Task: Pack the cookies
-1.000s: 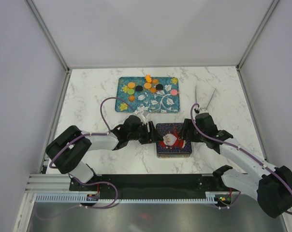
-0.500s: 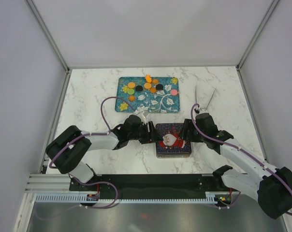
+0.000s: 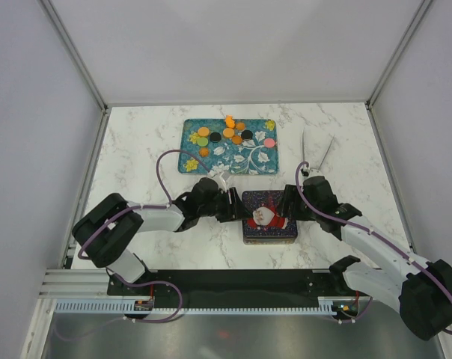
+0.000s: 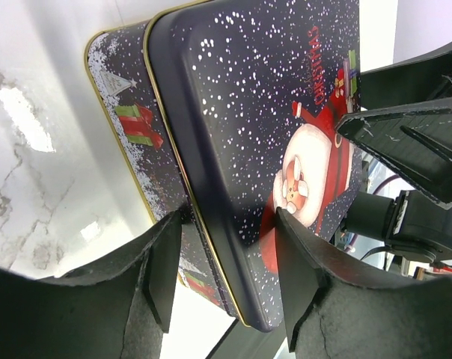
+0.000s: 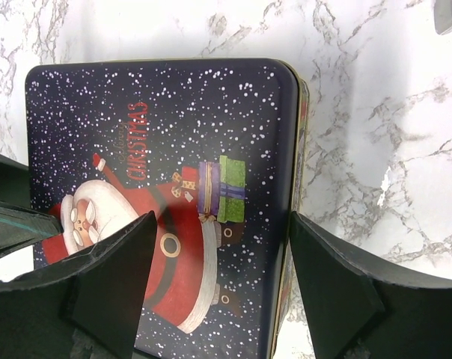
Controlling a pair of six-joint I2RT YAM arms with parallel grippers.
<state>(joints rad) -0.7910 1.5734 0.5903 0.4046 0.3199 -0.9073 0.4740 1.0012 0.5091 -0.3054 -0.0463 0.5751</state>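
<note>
The cookies [image 3: 226, 133], small orange, green, black and pink discs, lie on a teal flowered tray [image 3: 211, 161] at the back of the table, away from both grippers. Nearer me stands a dark blue Christmas tin [image 3: 269, 217] with Santa on its closed lid [image 4: 241, 112]. My left gripper [image 3: 235, 206] is at the tin's left edge. It is closed on the edge, one finger beside the tin's wall and the other over the lid. My right gripper [image 3: 289, 202] is at the right edge, open [image 5: 222, 224], straddling the lid's [image 5: 159, 149] rim.
White tongs [image 3: 316, 153] lie on the marble to the right of the tray. Grey walls close in the table on three sides.
My left jaws have narrowed a little around the tin's edge. The arms, tin and cookies have hardly shifted.
</note>
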